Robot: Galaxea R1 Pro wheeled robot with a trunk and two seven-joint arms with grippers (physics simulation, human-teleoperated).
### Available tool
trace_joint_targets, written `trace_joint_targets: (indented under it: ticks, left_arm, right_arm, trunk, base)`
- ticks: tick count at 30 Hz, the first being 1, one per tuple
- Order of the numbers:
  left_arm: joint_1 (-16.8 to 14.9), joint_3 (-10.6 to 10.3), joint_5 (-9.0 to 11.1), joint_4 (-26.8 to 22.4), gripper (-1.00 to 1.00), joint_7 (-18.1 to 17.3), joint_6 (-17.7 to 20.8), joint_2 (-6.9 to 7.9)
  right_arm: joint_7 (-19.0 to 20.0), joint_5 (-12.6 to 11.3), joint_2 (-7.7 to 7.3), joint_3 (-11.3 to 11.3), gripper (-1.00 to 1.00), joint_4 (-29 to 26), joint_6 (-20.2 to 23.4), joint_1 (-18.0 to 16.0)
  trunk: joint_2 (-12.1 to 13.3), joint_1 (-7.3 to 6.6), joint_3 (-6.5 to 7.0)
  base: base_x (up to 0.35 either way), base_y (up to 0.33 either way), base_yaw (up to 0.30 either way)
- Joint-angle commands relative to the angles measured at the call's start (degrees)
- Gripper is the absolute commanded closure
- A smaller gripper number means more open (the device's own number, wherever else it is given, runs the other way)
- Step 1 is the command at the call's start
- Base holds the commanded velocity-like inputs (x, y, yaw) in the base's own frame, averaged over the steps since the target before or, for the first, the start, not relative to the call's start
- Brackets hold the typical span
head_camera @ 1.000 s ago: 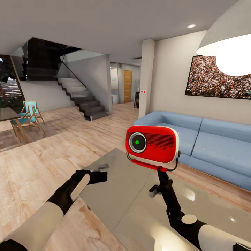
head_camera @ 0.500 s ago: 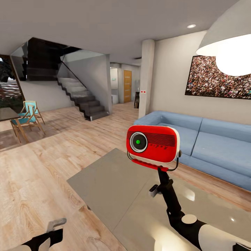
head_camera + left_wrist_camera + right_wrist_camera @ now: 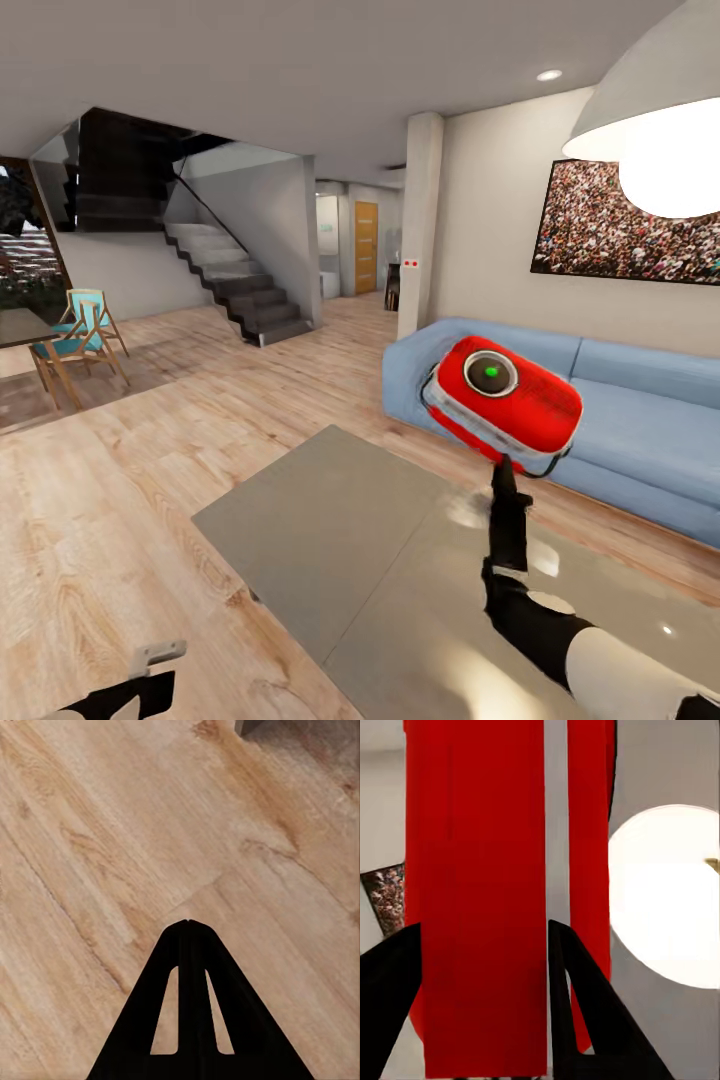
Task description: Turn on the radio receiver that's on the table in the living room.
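No readable text, label, brand or number appeared on anything; the radio receiver (image 3: 508, 403) showed no legible markings.

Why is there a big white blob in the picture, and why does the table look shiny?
In the head view the glowing pendant lamp washes out to plain white, and the table mirrors bright spots of it. In the right wrist view the same lamp is a white disc behind the radio receiver, which sits so close it looks like flat red slabs.
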Motion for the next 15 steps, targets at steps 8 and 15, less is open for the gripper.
trace_joint_targets:
  ticks: [8, 15]
  left_arm:
    - [0.1, -0.1, -0.3, 0.0, 1.0, 0.0, 0.0, -0.2]
    - [0.1, -0.1, -0.3, 0.1, 1.0, -0.1, 0.0, -0.85]
  right_arm:
    - [42.7, -1.2, -0.01, -24.5, 1.0, -19.0, -5.6, 0.0]
    - [87.7, -12.5, -0.04, -45.7, 1.0, -29.5, 8.1, 0.0]
  trunk:
    - [0.0, 0.0, 0.01]
    - [0.0, 0.0, 0.01]
  base:
    - [0.0, 0.0, 0.0]
    - [0.0, 0.0, 0.0]
